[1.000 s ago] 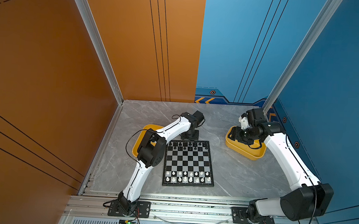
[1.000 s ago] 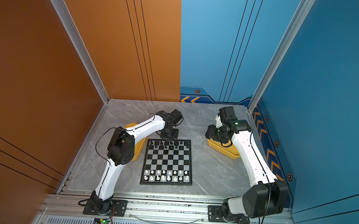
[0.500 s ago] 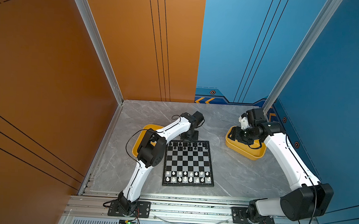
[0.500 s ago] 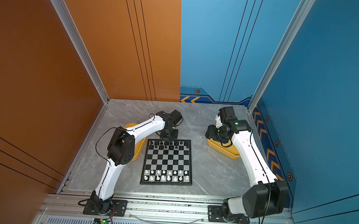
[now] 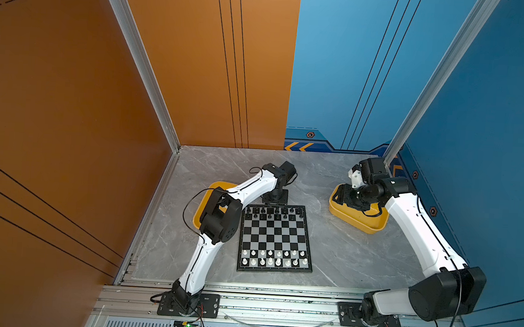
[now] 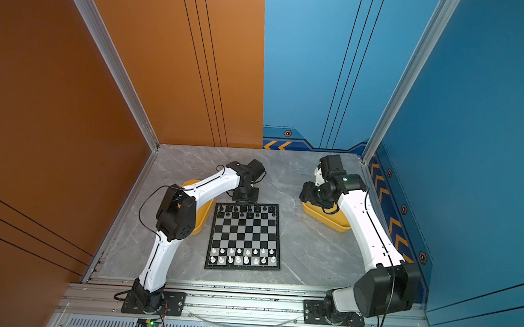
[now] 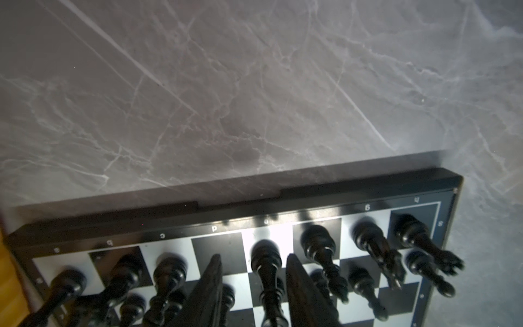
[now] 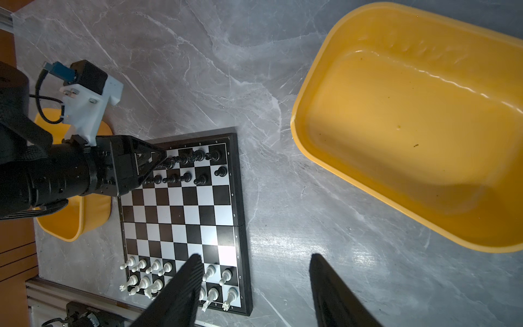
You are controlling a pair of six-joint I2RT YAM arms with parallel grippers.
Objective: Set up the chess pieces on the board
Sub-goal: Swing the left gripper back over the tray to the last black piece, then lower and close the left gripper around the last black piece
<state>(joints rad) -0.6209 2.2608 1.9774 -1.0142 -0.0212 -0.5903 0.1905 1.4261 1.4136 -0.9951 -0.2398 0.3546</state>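
Chess pieces (image 8: pixel 209 270): tiny, glossy, black and white, at 2 board (image 8: pixel 184 209) ends

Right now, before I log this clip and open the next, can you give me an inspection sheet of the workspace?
Surface: grey marbled tabletop.
Job's things: board flat at the centre; black pieces on its two far rows, white pieces on its two near rows.
Clutter: nothing seen; yellow left tray and right tray, no pieces in the parts that show.
Hands: left hand open, fingers either side of a standing black piece; right hand open, holding nothing.
Cables: black cable loops off the left arm; another by the right arm's base.
Surroundings: orange panels, blue panels, front rail.
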